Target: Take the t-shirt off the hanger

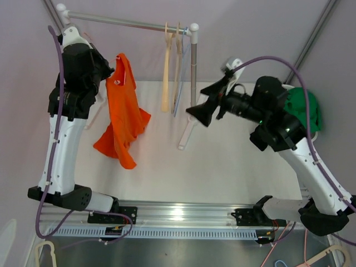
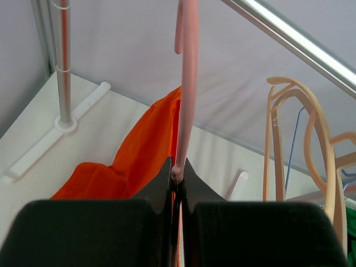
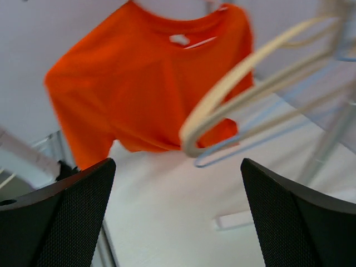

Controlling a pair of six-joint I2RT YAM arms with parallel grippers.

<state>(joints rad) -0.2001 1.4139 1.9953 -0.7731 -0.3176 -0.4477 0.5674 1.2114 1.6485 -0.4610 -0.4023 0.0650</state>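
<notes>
White tabletop [image 1: 222, 167] — limp orange t-shirt [image 1: 125, 114], thin pink hanger [image 2: 187, 83]

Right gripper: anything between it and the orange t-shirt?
Partly. Empty beige hangers on the rail hang between the open right gripper and the orange t-shirt, crossing its right-hand part in the wrist view. The rest is unobstructed.

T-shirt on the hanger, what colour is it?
The t-shirt is plain orange; the right wrist view shows it best.

Left tool [image 2: 177, 173] tight on pink hanger [image 2: 187, 83]; orange t-shirt [image 2: 143, 153] beneath
</notes>
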